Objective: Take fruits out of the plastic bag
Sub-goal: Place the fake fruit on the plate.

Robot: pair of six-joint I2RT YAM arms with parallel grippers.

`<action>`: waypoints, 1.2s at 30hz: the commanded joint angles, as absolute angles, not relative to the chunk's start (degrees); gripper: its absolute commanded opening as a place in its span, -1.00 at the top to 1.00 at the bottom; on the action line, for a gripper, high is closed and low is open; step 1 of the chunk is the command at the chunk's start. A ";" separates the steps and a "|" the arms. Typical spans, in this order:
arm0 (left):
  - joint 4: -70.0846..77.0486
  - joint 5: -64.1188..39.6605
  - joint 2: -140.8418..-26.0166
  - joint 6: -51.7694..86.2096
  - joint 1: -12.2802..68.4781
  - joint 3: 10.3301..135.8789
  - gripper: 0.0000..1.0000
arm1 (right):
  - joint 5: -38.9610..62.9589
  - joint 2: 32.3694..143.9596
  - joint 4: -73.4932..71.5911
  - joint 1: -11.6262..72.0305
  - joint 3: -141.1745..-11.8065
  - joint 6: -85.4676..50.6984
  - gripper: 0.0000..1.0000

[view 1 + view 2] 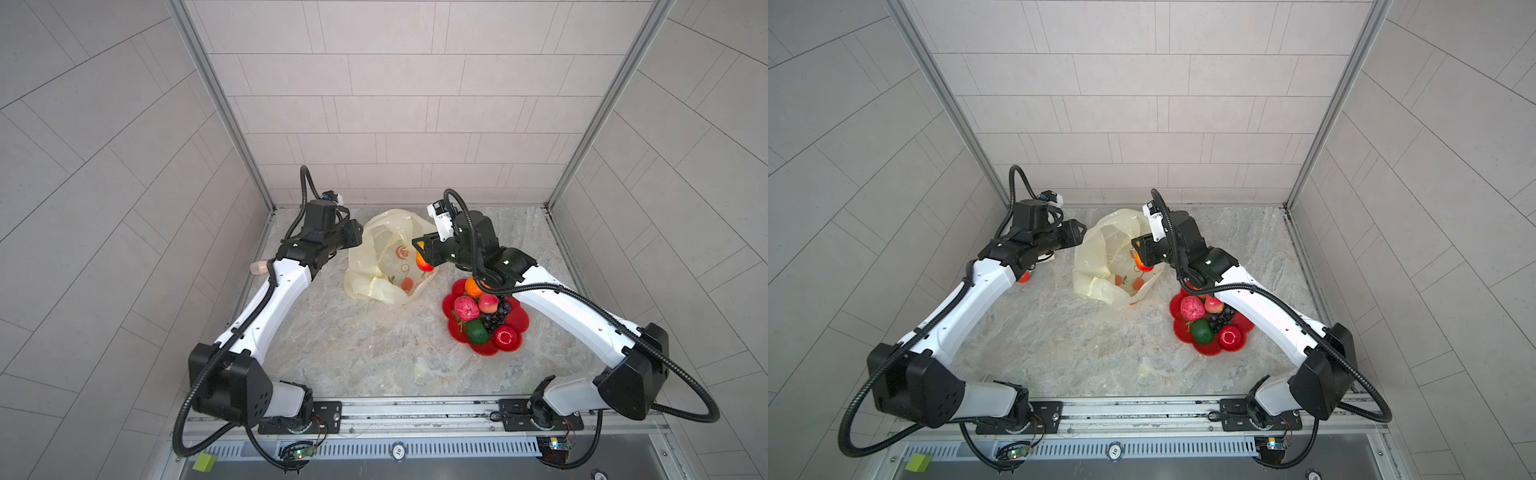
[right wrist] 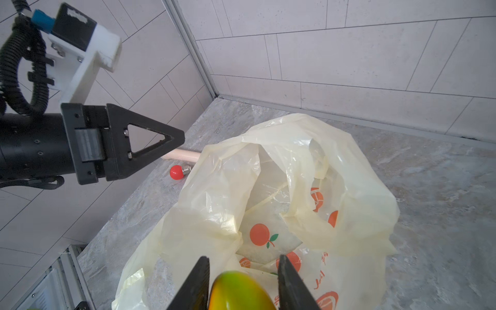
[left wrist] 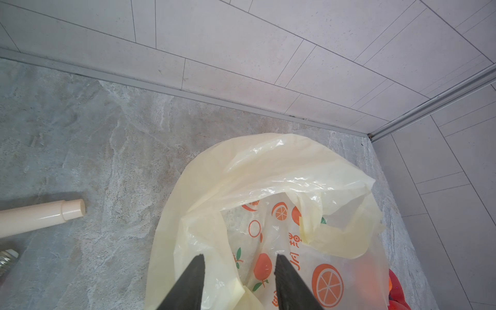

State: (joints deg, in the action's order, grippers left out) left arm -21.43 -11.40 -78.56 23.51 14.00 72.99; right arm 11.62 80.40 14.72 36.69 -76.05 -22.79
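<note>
Nearest: red flower plate [image 1: 484, 350] on marble tabletop [image 1: 332, 353], R side. Front of plate: red round fruit [image 1: 505, 336] and green oval fruit [image 1: 476, 331]. Behind them: dark purple grape bunch [image 1: 496, 316], pink wrinkly fruit [image 1: 465, 307], peach [image 1: 488, 302]. Orange [image 1: 471, 286] sits at far rim, part-hidden by R arm, which crosses over plate's far side.

Next back, just L of plate: plastic bag [image 1: 374, 266], crumpled, lying on tabletop w/ mouth gaping. Printed oranges show thru the film.

R gripper [image 2: 244, 259] is over bag's plate-side edge. Jaws are clamped on yellow-green/red fruit [image 2: 239, 290], one finger each side. Fruit is up off tabletop, above bag rim. Can't tell if it touches the film.

L gripper [image 3: 239, 256] is at bag's opposite side, jaws spread, nothing pinched. Bag film lies below the gap. In R wrist view its tip is near the bag but apart from it.

L of bag, beside L arm: cream tube [image 3: 40, 214] and small red ball w/ metal tip [image 2: 177, 171], close together on tabletop. Bag hides one tube end in R wrist view. Tiled wall [image 1: 374, 124] is farthest back.
</note>
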 commanded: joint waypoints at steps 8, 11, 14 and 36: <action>-21.28 -10.71 -72.95 27.26 14.58 74.08 0.04 | 6.87 69.65 22.17 35.61 -71.69 -24.13 0.41; -21.16 -9.95 -71.20 27.88 16.02 73.31 0.04 | 4.65 66.18 26.82 34.73 -71.07 -23.19 0.41; -21.52 -8.55 -69.56 27.45 18.92 73.21 0.04 | 1.23 62.27 32.14 32.96 -69.86 -22.35 0.41; -22.85 -3.01 -74.98 22.98 42.81 77.78 0.04 | 3.52 52.37 33.74 7.78 -44.14 -25.92 0.38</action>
State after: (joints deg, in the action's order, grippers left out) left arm -22.81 -4.67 -75.22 23.49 42.54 76.71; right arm 2.96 54.30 34.33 9.04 -45.32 -24.16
